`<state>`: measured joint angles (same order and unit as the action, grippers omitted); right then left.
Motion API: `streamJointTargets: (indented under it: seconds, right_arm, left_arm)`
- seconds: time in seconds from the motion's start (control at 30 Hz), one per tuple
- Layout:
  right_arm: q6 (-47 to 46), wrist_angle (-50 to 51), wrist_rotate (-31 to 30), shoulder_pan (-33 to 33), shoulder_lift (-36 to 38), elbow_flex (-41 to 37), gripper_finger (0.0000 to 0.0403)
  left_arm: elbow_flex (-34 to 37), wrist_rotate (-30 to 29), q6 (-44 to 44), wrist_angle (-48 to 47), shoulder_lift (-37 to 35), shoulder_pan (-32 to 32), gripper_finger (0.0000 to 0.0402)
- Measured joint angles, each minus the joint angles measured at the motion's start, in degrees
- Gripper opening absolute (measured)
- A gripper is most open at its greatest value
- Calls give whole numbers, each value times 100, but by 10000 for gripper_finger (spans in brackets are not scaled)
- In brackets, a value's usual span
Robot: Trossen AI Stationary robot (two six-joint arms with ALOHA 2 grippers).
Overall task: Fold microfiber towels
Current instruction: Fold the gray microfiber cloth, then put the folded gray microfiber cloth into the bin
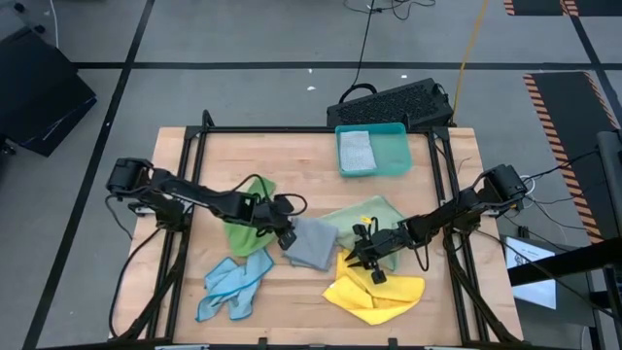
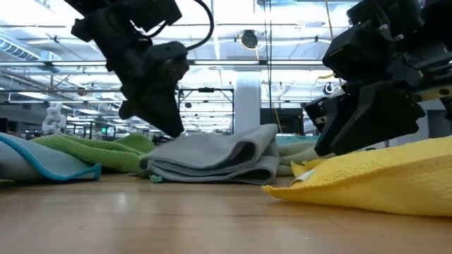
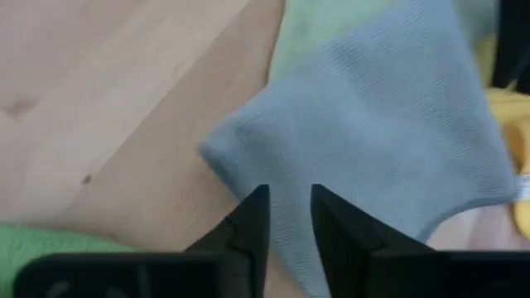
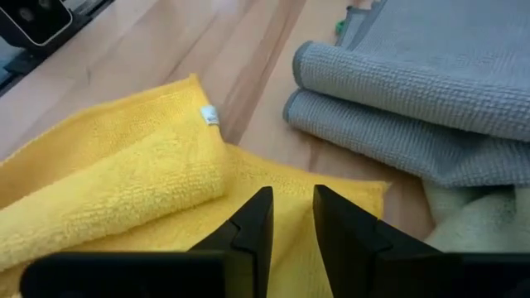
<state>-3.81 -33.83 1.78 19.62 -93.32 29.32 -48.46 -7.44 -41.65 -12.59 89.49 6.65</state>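
The left claw (image 1: 284,233), fingers slightly parted and grasping nothing, hovers at the folded grey microfiber towel's (image 1: 311,243) edge; right claw (image 1: 367,255), likewise released, sits opposite.

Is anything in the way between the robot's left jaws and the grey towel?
Nothing visible is. The left gripper sits right at the edge of the grey towel, jaws a small gap apart with only grey cloth beyond them. The bright green towel lies beside it, not between.

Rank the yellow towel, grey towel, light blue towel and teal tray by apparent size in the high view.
1. yellow towel
2. light blue towel and teal tray, too close to separate
3. grey towel, folded
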Motion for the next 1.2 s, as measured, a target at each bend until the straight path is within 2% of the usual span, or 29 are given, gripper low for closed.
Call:
streamJointTargets:
  seconds: [0.1,0.2,0.3,0.4,0.57,0.73,0.83,1.0,1.1,1.2]
  right_arm:
    - [-42,-76,-40,0,0,0,79]
    - [-470,-275,-619,-2,0,0,79]
    - [-754,-274,-931,-67,34,5,81]
    - [-1141,-134,-900,-205,222,9,93]
    - [-1910,598,-427,-563,907,20,138]
    - [-1885,1175,-296,-882,1546,28,186]
    - [-1570,1819,-98,-1079,1987,26,206]
    - [-1408,2988,-15,-1363,2776,26,222]
    - [-1438,3146,-22,-1467,3017,26,221]
    - [-1440,3044,-22,-1478,3036,26,219]
  left_arm:
    - [-1,26,129,-94,-198,29,121]
    - [-1,-72,343,0,-394,73,136]
    - [-9,-501,692,474,-450,76,143]
    - [-7,-554,1247,893,-409,-130,156]
    - [-5,89,2410,1226,-211,-704,222]
    - [-6,1198,3146,1272,145,-1246,305]
    - [-4,1758,3495,1216,455,-1417,334]
    - [-1,2353,3854,1167,980,-1527,330]
    - [-1,2692,3973,1199,1165,-1503,299]
    - [-1,2635,3990,1255,1194,-1429,246]
